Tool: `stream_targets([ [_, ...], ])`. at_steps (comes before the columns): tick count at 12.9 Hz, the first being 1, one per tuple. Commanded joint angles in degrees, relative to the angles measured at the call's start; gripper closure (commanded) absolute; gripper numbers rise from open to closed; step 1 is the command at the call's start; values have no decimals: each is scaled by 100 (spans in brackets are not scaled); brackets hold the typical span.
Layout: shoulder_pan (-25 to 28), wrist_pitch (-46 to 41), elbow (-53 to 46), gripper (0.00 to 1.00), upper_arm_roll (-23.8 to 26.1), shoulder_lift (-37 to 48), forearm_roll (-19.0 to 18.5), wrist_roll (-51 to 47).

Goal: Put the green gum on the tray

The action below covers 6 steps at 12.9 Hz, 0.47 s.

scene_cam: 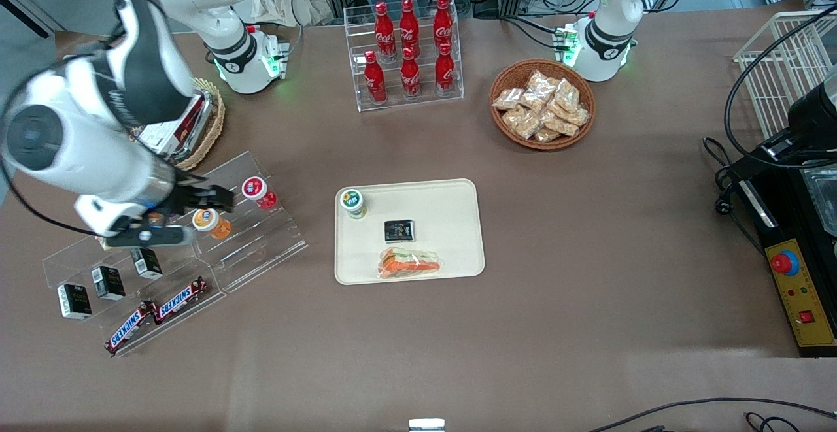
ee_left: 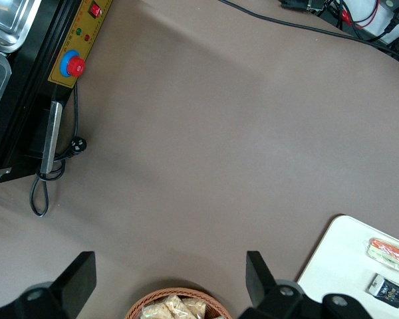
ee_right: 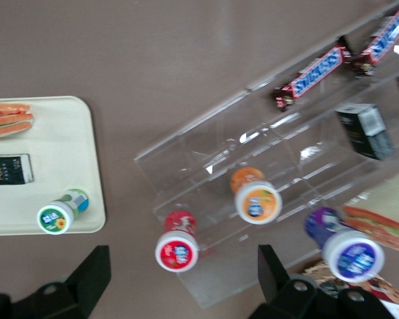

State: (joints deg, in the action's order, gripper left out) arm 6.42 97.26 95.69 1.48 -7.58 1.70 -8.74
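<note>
Jaws of the gripper [ee_right: 179, 276] wide apart, empty — green gum [scene_cam: 352, 202] upright on tray [scene_cam: 451, 236].

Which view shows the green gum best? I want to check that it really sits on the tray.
The front view: the green gum stands upright in a corner of the tray, unobstructed. The right wrist view also shows it inside the rim, from above. The left wrist view shows only a tray corner, no gum. The gripper hovers open over the acrylic rack.
</note>
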Motion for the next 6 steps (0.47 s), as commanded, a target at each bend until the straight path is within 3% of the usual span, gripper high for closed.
stream_targets([
  [1, -307, -339, 46, 2, -51, 379, 77, 414],
  [6, -325, -603, -50, 2, -473, 556, 32, 865],
])
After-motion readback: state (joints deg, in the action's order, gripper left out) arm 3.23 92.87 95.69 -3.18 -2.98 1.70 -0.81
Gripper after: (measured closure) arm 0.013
